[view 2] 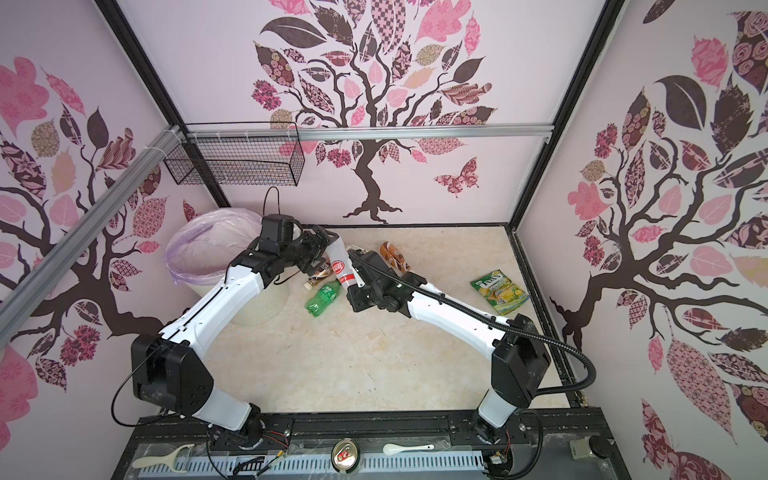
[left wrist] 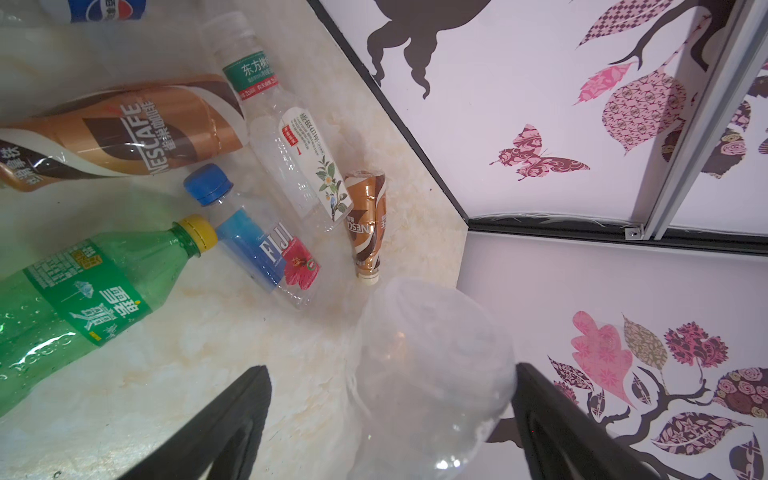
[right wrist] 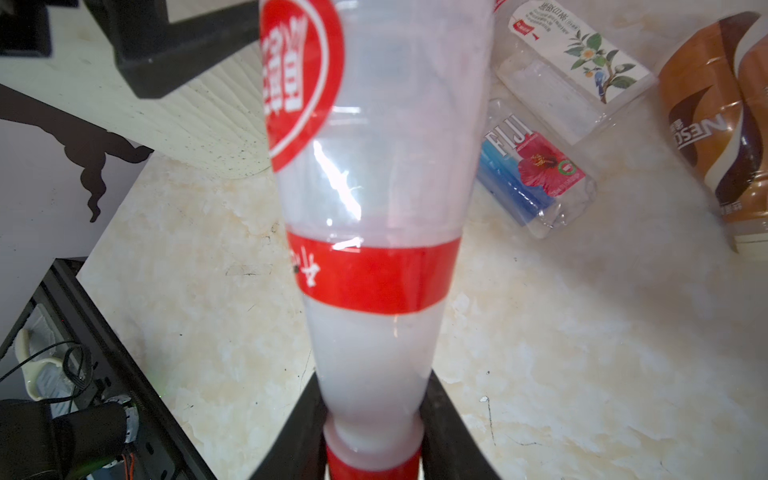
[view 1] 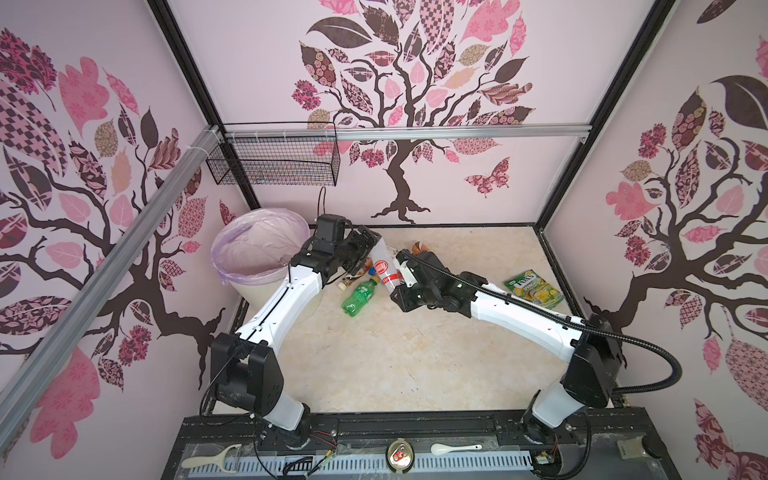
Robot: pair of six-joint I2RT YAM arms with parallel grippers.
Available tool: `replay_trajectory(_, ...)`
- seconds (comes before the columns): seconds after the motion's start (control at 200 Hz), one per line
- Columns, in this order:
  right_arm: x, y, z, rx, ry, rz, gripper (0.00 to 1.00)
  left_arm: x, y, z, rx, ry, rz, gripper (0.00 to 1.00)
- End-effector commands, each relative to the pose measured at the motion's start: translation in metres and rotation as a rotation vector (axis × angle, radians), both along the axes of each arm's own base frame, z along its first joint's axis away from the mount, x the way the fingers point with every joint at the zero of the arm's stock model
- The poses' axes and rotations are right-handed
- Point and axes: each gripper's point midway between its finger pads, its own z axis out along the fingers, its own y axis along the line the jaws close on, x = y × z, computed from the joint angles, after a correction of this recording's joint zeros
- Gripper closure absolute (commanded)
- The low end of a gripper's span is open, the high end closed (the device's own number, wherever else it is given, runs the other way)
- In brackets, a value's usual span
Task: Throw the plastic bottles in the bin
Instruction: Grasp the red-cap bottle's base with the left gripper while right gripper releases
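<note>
Presently, a clear red-labelled bottle (view 1: 384,266) is held off the marble-patterned tabletop (view 1: 395,353), slanting between the two grippers in both top views. The right gripper (right wrist: 374,415) is clamped on its neck, just above the red cap, as the right wrist view shows. The left gripper (left wrist: 390,399) is spread wide about the bottle's base (left wrist: 432,353). One finger (left wrist: 552,415) is seen at the edge of the base, the other finger (left wrist: 232,415) well clear of it; whether the near one touches cannot be told.

The bin (view 1: 249,291), cream-white, ribbed and lined with a lilac bag, is placed in the far left corner, just beside the left arm. The held bottle is to the right of its rim, not over the opening.

Below the grippers, more bottles are left lying on the tabletop:
- a green Sprite bottle (left wrist: 83,299) with a yellow cap
- a Fiji bottle (left wrist: 266,249) with a blue cap
- a clear tea bottle (left wrist: 291,137)
- a large brown Nescafé bottle (left wrist: 124,133)
- a smaller Nescafé bottle (left wrist: 368,224) nearer the back wall
- part of a Pepsi bottle (left wrist: 108,8), cut off by the frame edge

A green-yellow snack packet (view 1: 534,286) is seen well apart on the right side.
</note>
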Motion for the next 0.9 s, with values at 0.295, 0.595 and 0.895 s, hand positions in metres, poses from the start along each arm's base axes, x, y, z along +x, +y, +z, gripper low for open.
replay_trajectory(0.295, 0.007, 0.012, 0.063, 0.097, -0.067, 0.011, 0.74, 0.012, 0.008, 0.034, 0.104, -0.131, -0.011, 0.25)
replay_trajectory(0.595, 0.01, 0.013, 0.07, 0.091, -0.079, 0.012, 0.73, 0.015, 0.025, 0.058, 0.198, -0.189, 0.016, 0.48)
replay_trajectory(0.895, 0.018, 0.018, 0.086, 0.113, -0.105, -0.007, 0.51, 0.018, 0.041, 0.095, 0.288, -0.27, 0.062, 0.58)
